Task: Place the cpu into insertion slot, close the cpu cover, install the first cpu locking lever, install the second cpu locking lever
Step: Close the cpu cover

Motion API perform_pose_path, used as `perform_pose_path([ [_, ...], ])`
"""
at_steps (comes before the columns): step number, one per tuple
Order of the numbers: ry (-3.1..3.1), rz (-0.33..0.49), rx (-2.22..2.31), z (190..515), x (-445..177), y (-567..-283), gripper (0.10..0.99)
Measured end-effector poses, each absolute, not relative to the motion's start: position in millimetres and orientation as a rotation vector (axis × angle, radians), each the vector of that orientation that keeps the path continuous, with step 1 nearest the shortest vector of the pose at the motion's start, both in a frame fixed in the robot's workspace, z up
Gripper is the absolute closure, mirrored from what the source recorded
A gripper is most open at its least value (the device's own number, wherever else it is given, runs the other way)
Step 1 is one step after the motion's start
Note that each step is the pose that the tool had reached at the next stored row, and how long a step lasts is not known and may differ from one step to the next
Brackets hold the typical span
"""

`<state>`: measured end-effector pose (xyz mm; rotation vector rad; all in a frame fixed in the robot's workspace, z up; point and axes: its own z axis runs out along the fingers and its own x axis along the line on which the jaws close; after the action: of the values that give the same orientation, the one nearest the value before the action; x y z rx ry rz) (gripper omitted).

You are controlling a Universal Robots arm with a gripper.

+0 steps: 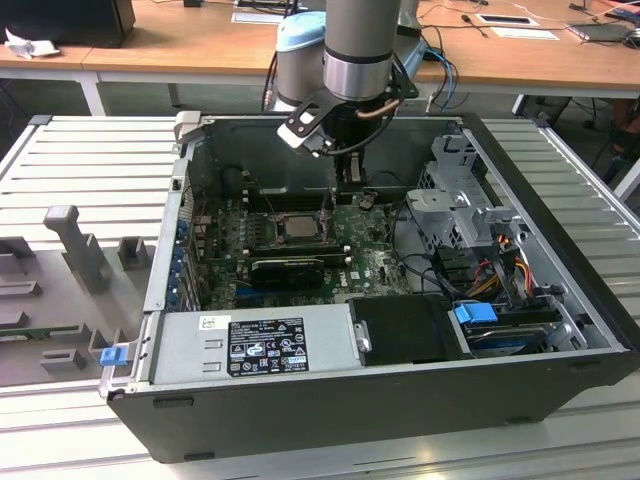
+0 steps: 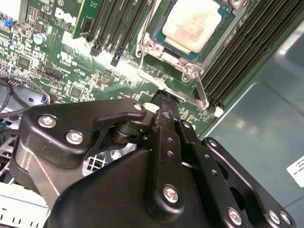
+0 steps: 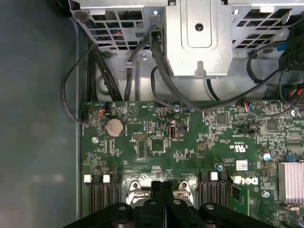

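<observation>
So the cpu (image 2: 192,21) is already sitting flat in the slot (image 1: 265,225), and the cover (image 2: 156,50) is down around it, framing it on the sides I can see. One cpu, one cover.

The arm (image 1: 352,40) drops in through the open top of the case (image 1: 400,420). The gripper (image 2: 164,97) is right at the socket edge that faces the drive cage (image 3: 199,38). Its fingers are pressed together, with the tips touching a silvery wire lever (image 2: 190,97) that runs along that edge. I can't tell if they're actually pinching it. That's the one lever I can make out for sure.

It's tight in there. Black memory slots (image 2: 237,47) run close along both sides of the socket. In the first wrist view I count four white clips (image 3: 106,178) at their ends, two on each side of the fingers. There are also two shiny screw tabs (image 3: 135,186), one just beside each finger.

Past the fingertips there's a stretch of low green board (image 3: 156,142) with one coin cell (image 3: 114,126). After that, black cables (image 3: 161,71) loop in front of the cage. Along the board's edge, a bare strip of case floor (image 2: 266,118) is the most open spot. One finned heatsink (image 3: 290,183) sits well apart from the gripper.
</observation>
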<state>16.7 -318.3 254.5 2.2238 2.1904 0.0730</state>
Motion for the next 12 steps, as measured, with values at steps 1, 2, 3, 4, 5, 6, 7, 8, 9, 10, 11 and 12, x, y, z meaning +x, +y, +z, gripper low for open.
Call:
perform_pose_path([
  [1, 2.191, 0.073, 2.224, 254, 14, -318, 0.98],
  [2, 2.19, 0.073, 2.224, 254, 11, -318, 0.98],
  [3, 2.19, 0.073, 2.224, 254, 8, -318, 0.98],
  [4, 2.19, 0.073, 2.224, 254, 6, -318, 0.98],
  [5, 2.191, 0.073, 2.224, 254, 4, -318, 0.98],
  [6, 2.191, 0.073, 2.224, 254, 2, -318, 0.98],
  [7, 2.19, 0.073, 2.224, 254, -1, -318, 0.98],
  [8, 2.19, 0.073, 2.224, 254, -4, -318, 0.98],
  [9, 2.19, 0.074, 2.224, 253, -6, -318, 0.98],
  [10, 2.19, 0.073, 2.224, 253, -8, -318, 0.98],
  [11, 2.19, 0.073, 2.224, 252, -9, -318, 0.98],
  [12, 2.191, 0.073, 2.224, 250, -9, -318, 0.98],
])
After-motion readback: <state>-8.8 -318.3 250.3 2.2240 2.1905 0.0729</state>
